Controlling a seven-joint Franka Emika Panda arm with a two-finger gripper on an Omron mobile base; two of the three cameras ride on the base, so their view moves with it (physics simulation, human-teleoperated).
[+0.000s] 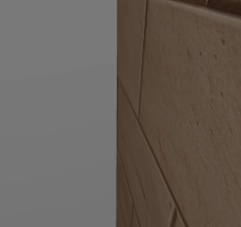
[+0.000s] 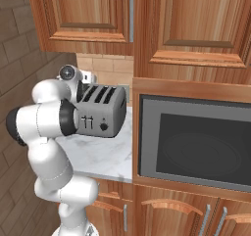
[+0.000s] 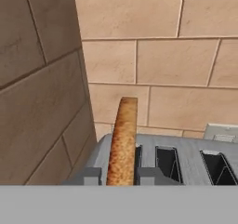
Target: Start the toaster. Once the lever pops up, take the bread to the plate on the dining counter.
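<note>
Bread (image 3: 122, 141) upright in the toaster's (image 2: 100, 111) left slot, hand state impossible to tell, perhaps just above.

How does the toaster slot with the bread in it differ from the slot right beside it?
The leftmost slot of the boxy silver-grey toaster holds the brown slice of bread, standing upright and rising well above the top; the neighbouring slot is dark and empty. Both are narrow openings in the same grey top, lying parallel.
</note>
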